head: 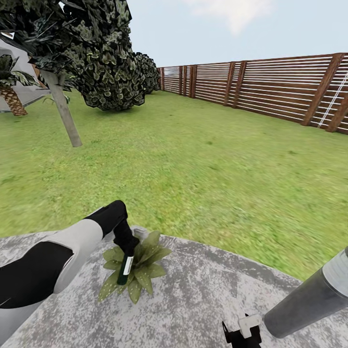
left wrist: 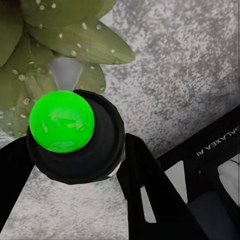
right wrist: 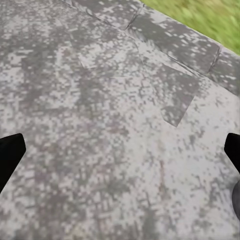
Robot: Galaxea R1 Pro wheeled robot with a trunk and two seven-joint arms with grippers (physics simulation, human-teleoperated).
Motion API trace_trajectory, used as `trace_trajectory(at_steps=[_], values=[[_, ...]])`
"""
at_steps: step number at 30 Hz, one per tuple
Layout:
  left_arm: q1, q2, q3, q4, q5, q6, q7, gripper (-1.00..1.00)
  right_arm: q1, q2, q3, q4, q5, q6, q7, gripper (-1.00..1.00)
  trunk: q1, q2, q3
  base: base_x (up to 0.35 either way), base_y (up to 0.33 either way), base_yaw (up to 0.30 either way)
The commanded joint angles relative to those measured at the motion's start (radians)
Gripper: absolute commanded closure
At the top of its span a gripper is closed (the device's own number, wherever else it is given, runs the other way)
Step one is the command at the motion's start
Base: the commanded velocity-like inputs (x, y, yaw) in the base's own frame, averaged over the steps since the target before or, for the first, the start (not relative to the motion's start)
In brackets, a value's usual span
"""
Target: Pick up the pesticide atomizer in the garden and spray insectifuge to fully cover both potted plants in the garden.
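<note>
One potted plant (head: 137,270), a low rosette of pointed green leaves flecked with pale droplets, stands on the grey paved patio (head: 203,295) near its lawn edge. My left gripper (head: 126,249) is shut on the pesticide atomizer (head: 125,269), a small dark bottle with a pale label, held beside the plant's outer leaves. In the left wrist view the atomizer (left wrist: 75,137) shows a dark round body and a bright green top, with speckled plant leaves (left wrist: 75,42) right behind it. My right gripper (head: 241,334) hangs open over bare paving, its fingertips (right wrist: 10,157) far apart.
Green lawn (head: 193,159) stretches ahead to a brown slatted fence (head: 270,87). A tree trunk (head: 65,113) and a dark bush (head: 113,72) stand at the left, with a palm (head: 12,94) further left. A thick grey cylinder (head: 309,299) slants in at the lower right.
</note>
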Motion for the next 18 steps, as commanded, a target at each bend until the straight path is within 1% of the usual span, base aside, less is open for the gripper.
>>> trace_trajectory(at_steps=[1, 6, 10, 14, 18], values=[[0.002, -0.002, 0.002, -0.001, -0.011, 0.006, -0.009, 1.0, -0.001, 0.0, -0.006, 0.001, 0.011, -0.003, -0.004, -1.0, 0.0, 0.0, -0.001, 0.0, 0.0, 0.0], [0.018, 0.001, -0.004, 0.001, -0.012, -0.003, -0.009, 1.0, -0.001, 0.0, -0.006, 0.001, 0.011, -0.003, -0.004, -1.0, 0.0, 0.0, -0.001, 0.0, 0.0, 0.0], [0.02, 0.008, -0.002, 0.004, -0.013, -0.007, -0.009, 1.0, -0.001, 0.0, -0.006, 0.001, 0.011, -0.003, -0.004, -1.0, 0.0, 0.0, -0.001, 0.0, 0.0, 0.0], [0.019, 0.005, -0.004, 0.002, -0.014, -0.007, -0.009, 1.0, -0.001, 0.0, -0.006, 0.001, 0.011, -0.003, -0.004, -1.0, 0.0, 0.0, -0.001, -0.013, 0.0, 0.0], [0.019, 0.0, -0.003, 0.002, -0.014, -0.006, -0.009, 1.0, -0.001, 0.001, -0.006, 0.001, 0.011, -0.003, -0.004, -1.0, 0.0, 0.0, -0.001, -0.245, 0.036, 0.0]])
